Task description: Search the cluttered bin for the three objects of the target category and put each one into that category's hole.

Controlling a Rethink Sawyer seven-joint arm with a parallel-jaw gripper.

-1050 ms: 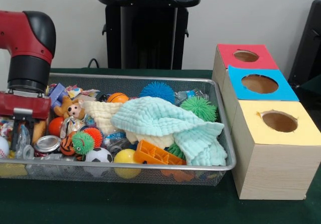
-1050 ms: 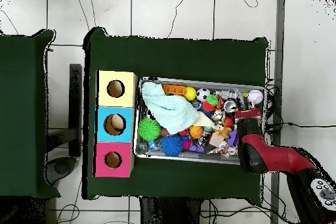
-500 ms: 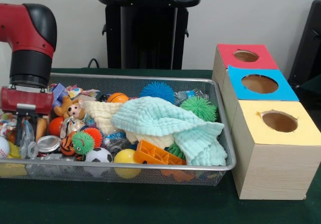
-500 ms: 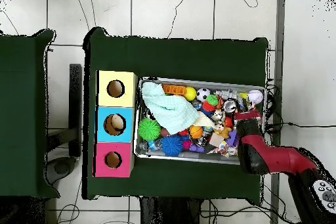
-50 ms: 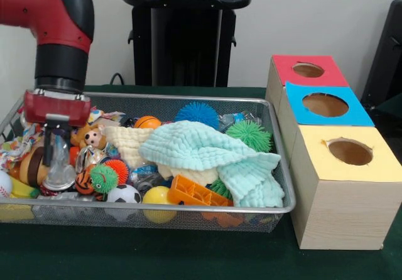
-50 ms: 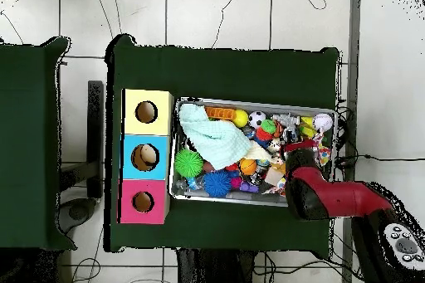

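Note:
The wire mesh bin [image 5: 188,208] is packed with toys, balls and cloths. Over its left end my gripper [image 5: 54,159] hangs from the red arm, shut on a clear plastic bottle [image 5: 61,170] that dangles low in the clutter. A small plush animal [image 5: 90,137] lies right beside it. Three boxes with holes in their tops stand right of the bin: red [image 5: 282,66], blue [image 5: 361,113] and yellow [image 5: 370,167]. From overhead, the gripper [image 6: 294,148] is over the bin's right part [image 6: 249,101], far from the boxes [image 6: 146,134].
A mint green cloth [image 5: 207,151] covers the bin's middle, over a cream cloth [image 5: 129,143]. Spiky balls [image 5: 196,112], a soccer ball [image 5: 124,194], a yellow ball [image 5: 157,196] and an orange plastic block [image 5: 191,194] lie around it. The bin's wire walls stand above the green table.
The gripper has risen and shifted right, toward the bin's middle, carrying the clear bottle still low in the clutter at the left end.

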